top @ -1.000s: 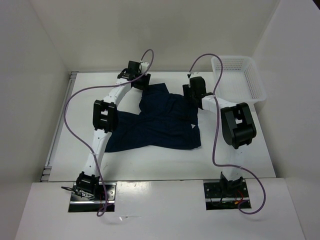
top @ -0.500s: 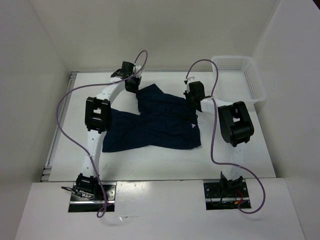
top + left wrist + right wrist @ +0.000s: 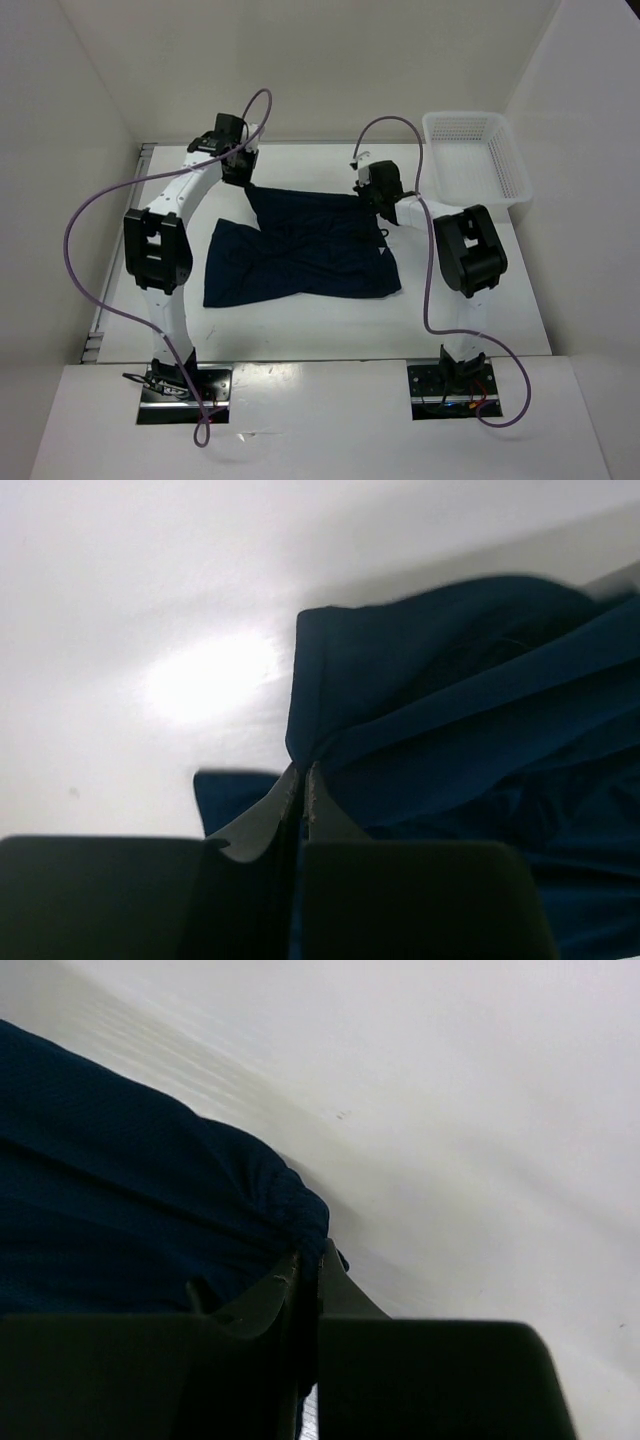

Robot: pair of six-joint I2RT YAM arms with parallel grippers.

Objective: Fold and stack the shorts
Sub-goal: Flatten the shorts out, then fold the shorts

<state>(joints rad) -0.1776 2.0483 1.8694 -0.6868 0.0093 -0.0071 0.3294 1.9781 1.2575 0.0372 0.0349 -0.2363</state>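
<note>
Shorts (image 3: 300,250) are lying in the middle of the table (image 3: 300,325), dark blue and a bit wrinkly, well apart from the white basket (image 3: 478,160) at the far right. The left gripper (image 3: 238,172) is pinching the far left corner, and the right gripper (image 3: 370,190) is pinching the far right corner. Both pairs of fingers are squeezing tight on the cloth, as the wrist views are showing. The far edge is stretching between them like a line. It looks like the arms are pulling the cloth out flat before folding. To do this well, both arms should be moving at the same height and speed, pulling gently — too hard and a corner could slip out. The near left part is looking bunched, so it may need smoothing.
</note>
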